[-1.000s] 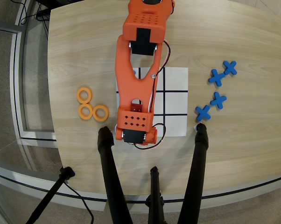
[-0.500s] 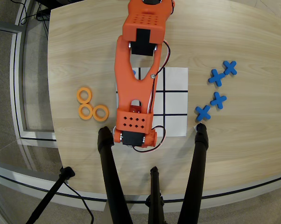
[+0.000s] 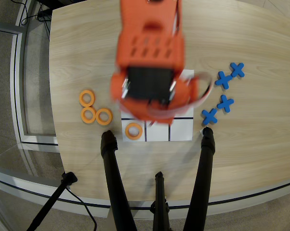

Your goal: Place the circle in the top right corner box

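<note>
An orange ring (image 3: 133, 131) lies flat inside the near-left corner cell of the white 3x3 grid sheet (image 3: 181, 131) in the overhead view. Three more orange rings (image 3: 95, 110) lie on the wood to the left of the sheet. My orange arm (image 3: 150, 53) hangs blurred over most of the grid and hides the upper and middle cells. Its lower end (image 3: 152, 113) sits just above the near row, apart from the ring in the cell. The fingers do not show clearly, so I cannot tell how the jaws stand. The two other near-row cells are bare.
Several blue X pieces (image 3: 224, 91) lie on the wood right of the sheet. Black tripod legs (image 3: 111, 178) reach up from the near table edge on both sides of the sheet. The table's left edge (image 3: 51, 96) is close to the loose rings.
</note>
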{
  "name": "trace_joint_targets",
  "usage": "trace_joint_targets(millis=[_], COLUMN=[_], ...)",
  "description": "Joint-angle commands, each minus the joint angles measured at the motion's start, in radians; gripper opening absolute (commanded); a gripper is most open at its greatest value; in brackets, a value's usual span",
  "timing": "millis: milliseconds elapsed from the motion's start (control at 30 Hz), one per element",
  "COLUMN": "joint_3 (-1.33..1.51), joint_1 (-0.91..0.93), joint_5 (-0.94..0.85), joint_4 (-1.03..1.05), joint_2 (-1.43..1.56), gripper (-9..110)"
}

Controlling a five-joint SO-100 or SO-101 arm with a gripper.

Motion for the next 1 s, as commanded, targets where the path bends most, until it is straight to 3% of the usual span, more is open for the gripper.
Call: trace_joint_targets(millis=[0, 233, 367, 433, 533, 733, 833, 967], joint_3=[0.518, 1.361, 1.629, 1.709, 1.743, 1.744, 1.744, 1.744], joint_1=[-0.044, -0.043, -0.037, -0.037, -0.038, 0.04, 0.316, 0.939], joint_5=[-0.029, -0.17, -0.19, -0.19, -0.138, -0.067, -0.114, -0.107], joint_4=[-0.107, -0.339, -0.308, -0.256, -0.183, -0.183, -0.183, -0.201], joint_2=[0.463, 1.114, 1.397, 1.506, 1.609, 1.621, 1.624, 1.661], gripper=[20, 20, 19, 17, 0, 0, 0, 0])
